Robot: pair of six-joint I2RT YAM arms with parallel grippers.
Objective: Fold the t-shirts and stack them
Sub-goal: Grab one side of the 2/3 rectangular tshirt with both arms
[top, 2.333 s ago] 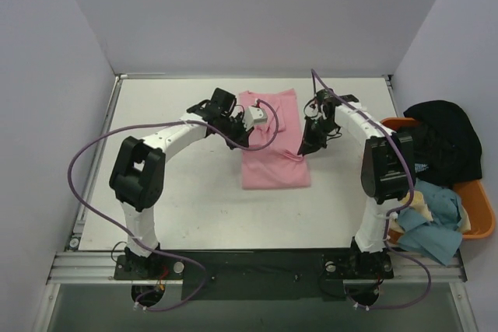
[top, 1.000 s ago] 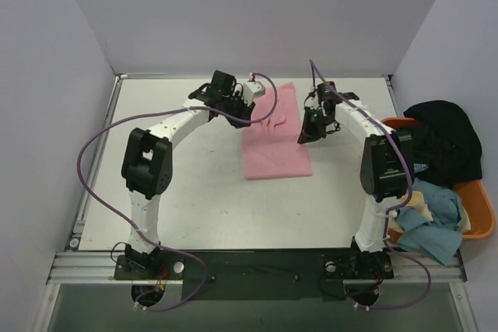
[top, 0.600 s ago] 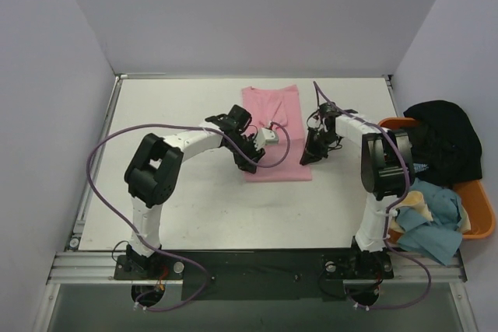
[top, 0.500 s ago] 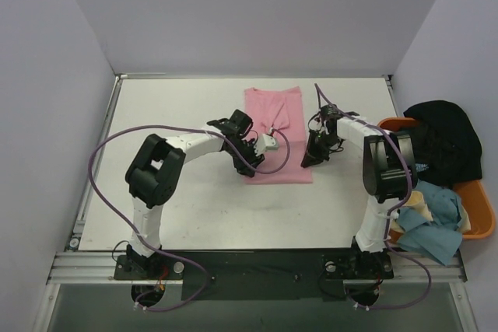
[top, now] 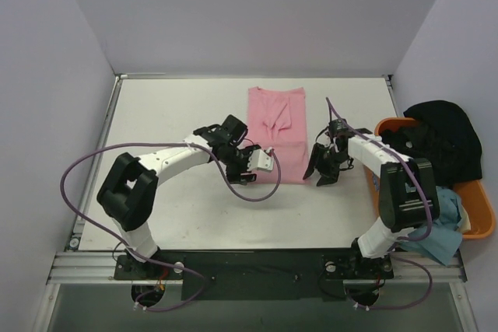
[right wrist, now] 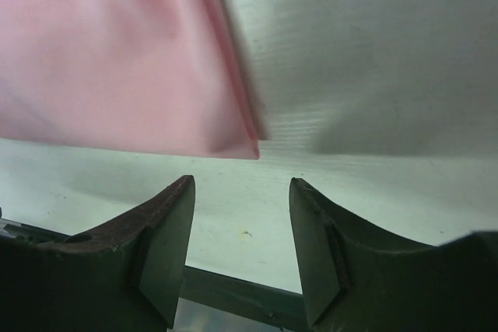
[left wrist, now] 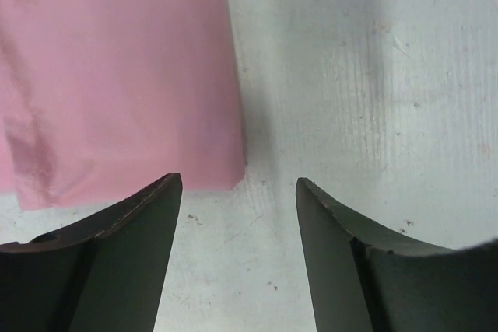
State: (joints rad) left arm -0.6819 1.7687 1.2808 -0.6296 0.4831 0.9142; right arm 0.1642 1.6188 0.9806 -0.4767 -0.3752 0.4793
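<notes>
The light pink t-shirt (top: 276, 134) lies flat on the table as a long folded strip. Its near left corner (left wrist: 229, 176) sits just ahead of my left gripper (left wrist: 237, 179), which is open over bare table. My left gripper (top: 247, 174) is at the strip's near left end. My right gripper (right wrist: 240, 180) is open too, with the near right corner of the pink t-shirt (right wrist: 245, 149) just beyond its tips. My right gripper (top: 320, 170) stands off the strip's near right end. Neither holds cloth. A black t-shirt (top: 440, 134) and a light blue t-shirt (top: 437, 223) lie in the orange tub.
The orange tub (top: 481, 227) stands off the table's right edge beside the right arm. White table (top: 171, 200) stretches left and near of the pink strip. Purple cables loop from both arms. Grey walls close the back and sides.
Both grippers came toward the near end of the pink t-shirt after letting go of it farther up, and are now open by its near corners.
</notes>
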